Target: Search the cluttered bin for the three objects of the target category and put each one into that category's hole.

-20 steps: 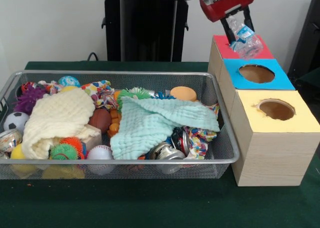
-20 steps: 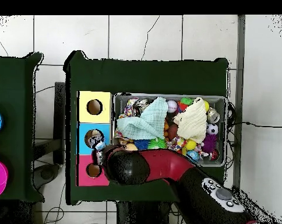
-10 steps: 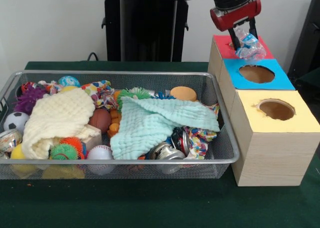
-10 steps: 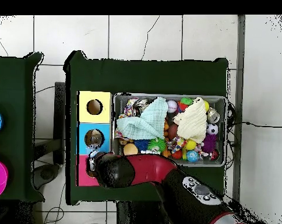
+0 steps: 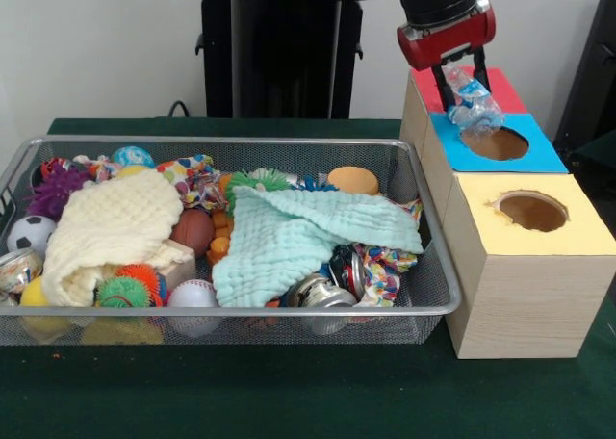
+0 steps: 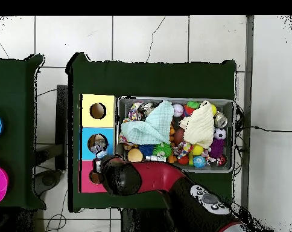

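Note:
My gripper (image 5: 460,81) is shut on a crumpled clear plastic bottle with a blue label (image 5: 474,102). It holds the bottle above the seam between the red box (image 5: 500,90) and the blue box (image 5: 544,156). The bottle's lower end hangs at the far edge of the blue box's hole (image 5: 497,143). In the overhead view the bottle (image 6: 99,159) shows between the blue box's hole (image 6: 98,142) and the red box's hole (image 6: 95,177), with the arm's head (image 6: 121,178) beside it. The wire mesh bin (image 5: 241,313) sits left of the boxes, full of clutter.
A yellow box (image 5: 577,229) with a hole (image 5: 532,211) stands nearest the camera. The bin holds a cream cloth (image 5: 111,227), a mint cloth (image 5: 298,232), balls, crushed cans (image 5: 322,293), an orange lid (image 5: 353,180) and knotted rope toys.
The gripper, still holding the bottle, has shifted from over the red box toward the blue box and a little lower. The bin's contents have not moved.

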Available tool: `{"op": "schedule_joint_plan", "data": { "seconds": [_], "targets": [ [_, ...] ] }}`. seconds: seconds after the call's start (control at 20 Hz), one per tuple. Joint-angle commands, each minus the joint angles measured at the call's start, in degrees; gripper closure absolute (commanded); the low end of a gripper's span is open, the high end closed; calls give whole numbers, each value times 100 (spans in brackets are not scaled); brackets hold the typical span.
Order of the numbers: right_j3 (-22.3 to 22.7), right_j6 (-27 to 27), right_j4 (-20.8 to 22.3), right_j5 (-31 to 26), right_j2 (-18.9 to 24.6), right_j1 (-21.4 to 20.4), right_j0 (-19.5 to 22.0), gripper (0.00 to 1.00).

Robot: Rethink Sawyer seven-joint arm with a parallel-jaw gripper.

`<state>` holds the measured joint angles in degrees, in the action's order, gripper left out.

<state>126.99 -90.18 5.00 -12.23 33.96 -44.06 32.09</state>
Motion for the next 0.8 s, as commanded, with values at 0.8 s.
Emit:
{"op": "schedule_joint_plan", "data": {
  "seconds": [0.8],
  "targets": [
    [-418, -1306, -605, -16, -479, 110, -441, 100]
  ]
}}
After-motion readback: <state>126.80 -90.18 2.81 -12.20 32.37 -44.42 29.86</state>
